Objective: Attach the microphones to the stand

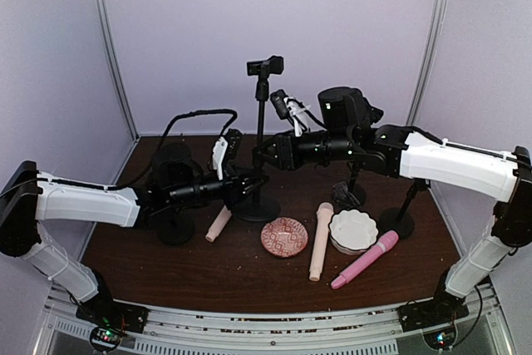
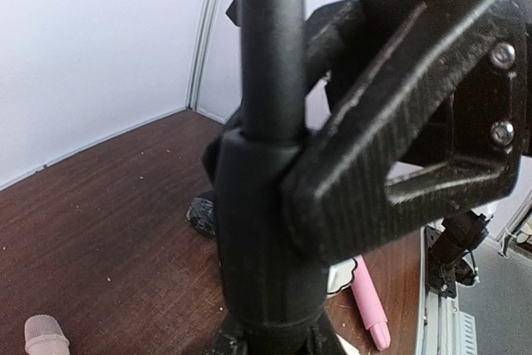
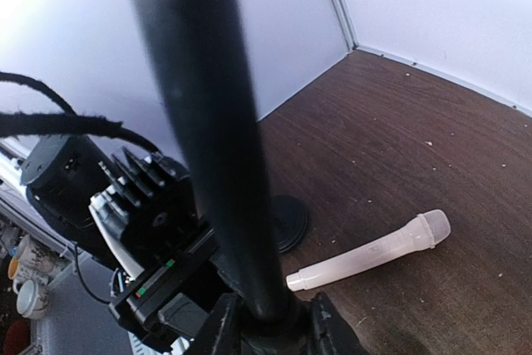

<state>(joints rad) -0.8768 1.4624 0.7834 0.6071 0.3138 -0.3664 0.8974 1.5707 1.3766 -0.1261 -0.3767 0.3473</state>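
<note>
From above, the stand [image 1: 261, 118] rises upright at the table's middle, its clip at the top with nothing in it. The left gripper [image 1: 253, 182] is clamped on the pole just above the round base, and the right gripper [image 1: 263, 154] meets the same pole a little higher. All three microphones lie flat on the wood. The left cream microphone [image 1: 219, 224] sits just beside the base, slanted from near-left to far-right. The middle cream microphone [image 1: 319, 241] lies between a red patterned dish [image 1: 284, 237] and a white scalloped dish [image 1: 352, 230], its long axis running near to far and its head at the far end. The pink microphone [image 1: 366, 259] lies on a diagonal, with its wider head up-right toward the white dish. In the left wrist view, one black finger [image 2: 391, 164] presses flat against the pole's thick lower sleeve. In the right wrist view, the pole passes between the fingers [image 3: 223, 326], but I cannot tell whether they press it. Beyond the pole, the left cream microphone lies with its head to the right.
</note>
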